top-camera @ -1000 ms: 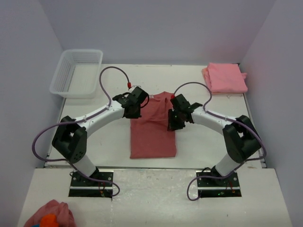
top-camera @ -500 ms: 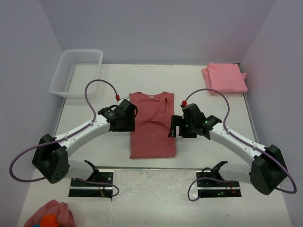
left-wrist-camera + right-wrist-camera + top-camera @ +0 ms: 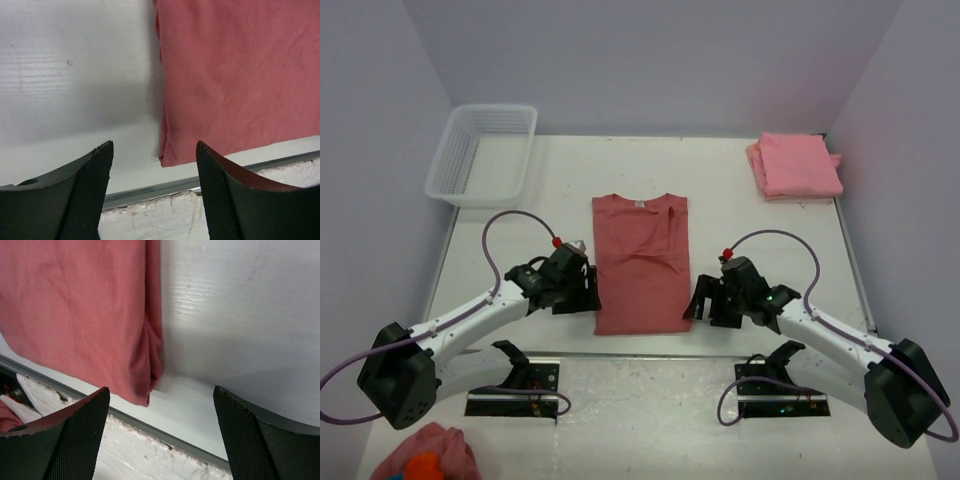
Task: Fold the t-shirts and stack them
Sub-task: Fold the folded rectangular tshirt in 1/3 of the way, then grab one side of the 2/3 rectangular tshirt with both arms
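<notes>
Entry one: salmon t-shirt (image 3: 797, 166), folded, at the far right corner of the tabletop (image 3: 570, 170).
Entry two: rose-red t-shirt (image 3: 641, 262), sleeves turned in, a long strip at mid near edge. We judge the crosswise folding and stacking are outstanding.
Left gripper (image 3: 154, 147) and right gripper (image 3: 160, 390): spread, empty, flanking its near corners.

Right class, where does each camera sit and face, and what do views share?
Top external: above, behind the bases, looking down; both arms, rose-red t-shirt.
Left wrist: left arm, down at its near left corner; open left claw.
Right wrist: right arm, down at its near right corner; open right claw.
All share that t-shirt.
</notes>
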`<state>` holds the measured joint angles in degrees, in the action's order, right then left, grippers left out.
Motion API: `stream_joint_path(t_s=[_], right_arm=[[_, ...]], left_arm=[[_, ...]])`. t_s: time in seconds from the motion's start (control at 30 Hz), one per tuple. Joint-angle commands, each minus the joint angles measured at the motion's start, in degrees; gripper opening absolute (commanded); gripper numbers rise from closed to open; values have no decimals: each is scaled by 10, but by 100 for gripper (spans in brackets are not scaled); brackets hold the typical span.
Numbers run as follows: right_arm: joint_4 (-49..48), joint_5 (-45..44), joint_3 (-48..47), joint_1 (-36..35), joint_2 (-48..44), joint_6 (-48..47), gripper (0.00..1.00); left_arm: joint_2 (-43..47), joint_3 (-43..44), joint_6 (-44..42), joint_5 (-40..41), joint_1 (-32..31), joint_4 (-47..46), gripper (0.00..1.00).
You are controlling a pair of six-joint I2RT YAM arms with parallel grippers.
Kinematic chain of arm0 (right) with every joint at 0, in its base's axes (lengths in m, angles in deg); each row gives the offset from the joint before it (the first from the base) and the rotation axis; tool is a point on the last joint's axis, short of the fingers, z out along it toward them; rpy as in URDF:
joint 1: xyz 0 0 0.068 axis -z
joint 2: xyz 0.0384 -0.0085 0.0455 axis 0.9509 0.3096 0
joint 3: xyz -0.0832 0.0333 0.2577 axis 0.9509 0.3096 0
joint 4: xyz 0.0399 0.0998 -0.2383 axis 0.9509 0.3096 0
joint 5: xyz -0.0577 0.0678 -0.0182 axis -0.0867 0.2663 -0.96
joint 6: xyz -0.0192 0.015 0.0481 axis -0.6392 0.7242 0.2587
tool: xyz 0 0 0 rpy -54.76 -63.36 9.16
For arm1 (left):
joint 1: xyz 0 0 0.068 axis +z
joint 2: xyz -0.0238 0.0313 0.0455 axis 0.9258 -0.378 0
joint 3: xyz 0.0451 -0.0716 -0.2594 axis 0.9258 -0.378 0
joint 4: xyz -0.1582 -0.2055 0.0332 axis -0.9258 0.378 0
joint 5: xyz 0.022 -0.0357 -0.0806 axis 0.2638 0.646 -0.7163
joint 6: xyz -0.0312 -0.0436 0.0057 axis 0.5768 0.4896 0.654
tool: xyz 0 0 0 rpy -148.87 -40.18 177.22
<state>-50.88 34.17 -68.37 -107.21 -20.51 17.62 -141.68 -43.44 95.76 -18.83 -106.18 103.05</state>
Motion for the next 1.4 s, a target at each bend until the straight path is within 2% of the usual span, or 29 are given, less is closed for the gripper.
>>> stream_joint_path(t_s=[0.0, 0.2, 0.47, 0.87, 0.97, 1.0, 1.07, 1.1, 1.2, 1.27, 1.37], right_arm=[[-63, 17, 19, -2, 9, 35, 85], [-106, 17, 32, -1, 42, 51, 82], [-158, 18, 48, -9, 106, 77, 77], [-186, 1, 72, -36, 122, 113, 69], [-205, 2, 76, -38, 143, 123, 57], [-206, -1, 75, -40, 150, 129, 48], [-210, -2, 73, -46, 153, 132, 38], [-212, -6, 73, -47, 153, 136, 25], [-216, -7, 71, -47, 165, 137, 5], [-218, -4, 68, -47, 172, 135, 0], [-216, -6, 62, -49, 173, 134, 0]], left_arm=[[10, -19, 15, -39, -2, -42, 69], [14, -29, 18, -45, -1, -45, 69], [21, 7, 11, -33, -1, -13, 70], [3, 17, 6, -35, -1, -12, 71], [1, 18, 5, -33, -1, -7, 71], [1, 18, 5, -31, -1, -5, 71], [1, 16, 5, -27, -2, 1, 71], [2, 16, 6, -24, -1, 6, 71], [0, 22, 12, 9, -1, 36, 71], [-1, 27, 16, 31, -1, 58, 73], [-14, 26, 21, 42, -1, 74, 76]])
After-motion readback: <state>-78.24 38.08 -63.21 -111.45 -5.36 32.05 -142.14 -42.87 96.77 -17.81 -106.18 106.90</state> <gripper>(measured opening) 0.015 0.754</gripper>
